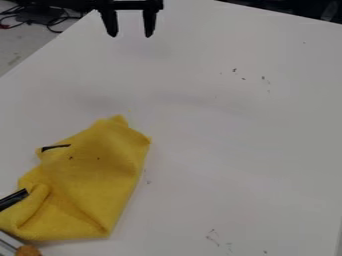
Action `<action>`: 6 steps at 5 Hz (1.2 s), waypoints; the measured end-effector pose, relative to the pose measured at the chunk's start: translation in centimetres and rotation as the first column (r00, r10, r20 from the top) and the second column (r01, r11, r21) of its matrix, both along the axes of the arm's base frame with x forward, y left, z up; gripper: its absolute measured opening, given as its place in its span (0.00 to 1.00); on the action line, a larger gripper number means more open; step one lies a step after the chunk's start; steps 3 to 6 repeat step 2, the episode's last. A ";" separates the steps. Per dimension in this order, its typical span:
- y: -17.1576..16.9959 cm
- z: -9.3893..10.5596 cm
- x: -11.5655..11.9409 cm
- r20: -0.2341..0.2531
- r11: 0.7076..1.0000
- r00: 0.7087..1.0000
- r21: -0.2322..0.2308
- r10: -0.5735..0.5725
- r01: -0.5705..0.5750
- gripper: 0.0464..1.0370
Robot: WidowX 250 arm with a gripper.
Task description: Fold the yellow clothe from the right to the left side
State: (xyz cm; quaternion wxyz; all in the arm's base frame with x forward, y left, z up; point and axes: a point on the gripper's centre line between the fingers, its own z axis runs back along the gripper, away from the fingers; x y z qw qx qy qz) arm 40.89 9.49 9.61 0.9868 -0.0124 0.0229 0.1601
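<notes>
Overhead, the gripper hung with its fingers spread wide; well apart from it, toward the camera, the cloth lay creased on the table.

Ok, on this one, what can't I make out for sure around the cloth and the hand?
All in the camera view:
- What carries the hand: cut off by the top edge.
- How many layers the yellow cloth has: hidden by its upper surface.
- Black piece: cut off by the left edge.
- Brown rounded thing: cut off by the bottom edge.
- Dark marks: too small to identify.
</notes>
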 end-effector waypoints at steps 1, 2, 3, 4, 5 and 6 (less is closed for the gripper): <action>-1.3 -0.4 0.7 0.007 0.999 0.999 -0.011 -0.032 0.032 0.96; -1.3 -1.2 1.2 0.004 0.999 0.999 -0.004 -0.033 0.033 0.96; -1.3 -1.2 1.2 0.004 0.999 0.999 -0.004 -0.033 0.033 0.96; -1.3 -1.2 1.2 0.004 0.999 0.999 -0.004 -0.033 0.033 0.96; -1.3 -1.2 1.2 0.004 0.999 0.999 -0.004 -0.033 0.033 0.96; -1.3 -1.2 1.2 0.004 0.999 0.999 -0.004 -0.033 0.033 0.96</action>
